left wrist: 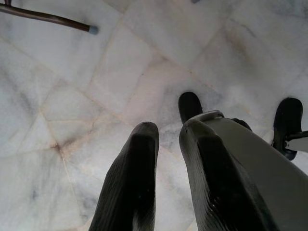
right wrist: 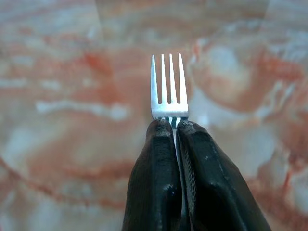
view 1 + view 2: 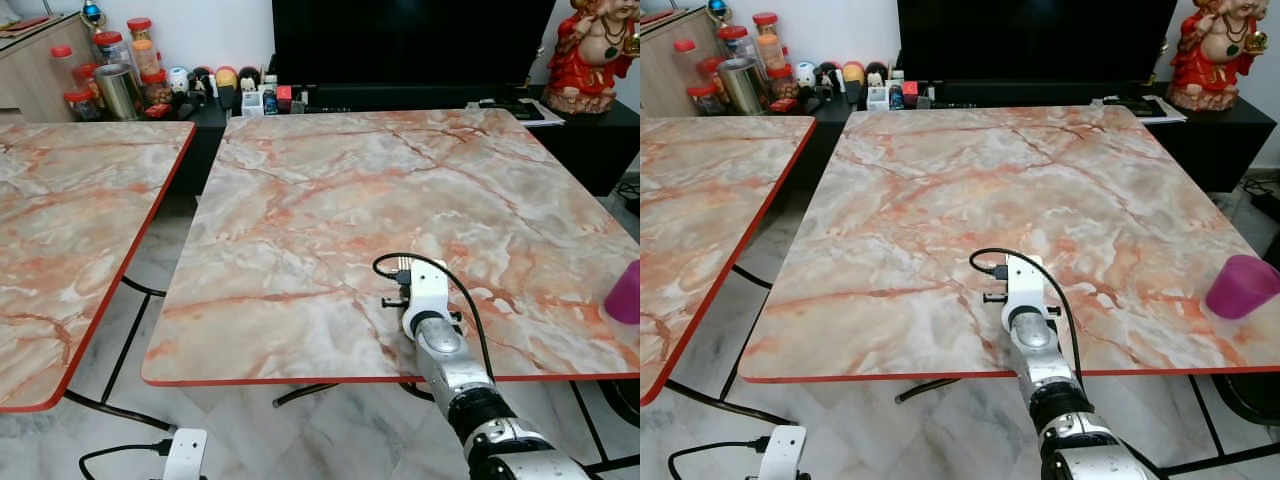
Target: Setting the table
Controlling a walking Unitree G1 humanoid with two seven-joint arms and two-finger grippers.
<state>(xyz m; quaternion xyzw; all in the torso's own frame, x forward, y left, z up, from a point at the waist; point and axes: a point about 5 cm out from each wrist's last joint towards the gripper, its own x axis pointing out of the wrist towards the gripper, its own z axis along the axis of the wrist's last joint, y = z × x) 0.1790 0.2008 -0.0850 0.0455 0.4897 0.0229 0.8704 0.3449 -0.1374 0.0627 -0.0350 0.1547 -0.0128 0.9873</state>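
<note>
A marble-patterned table [image 3: 940, 200] with a red edge stood in front on thin black legs. A purple cup [image 3: 1242, 286] sat upright on it near the right edge. A second table [image 3: 700, 210] of the same kind stood just beside it to the left. Both rested on a pale tiled floor [image 3: 300, 440].

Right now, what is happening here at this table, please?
The robot is setting the marble table. Its right hand is shut on a silver fork, tines pointing forward, held over the near part of the tabletop. A pink cup stands near the table's right edge. The left hand hangs idle above the tiled floor, its fingers slightly apart and holding nothing.
</note>
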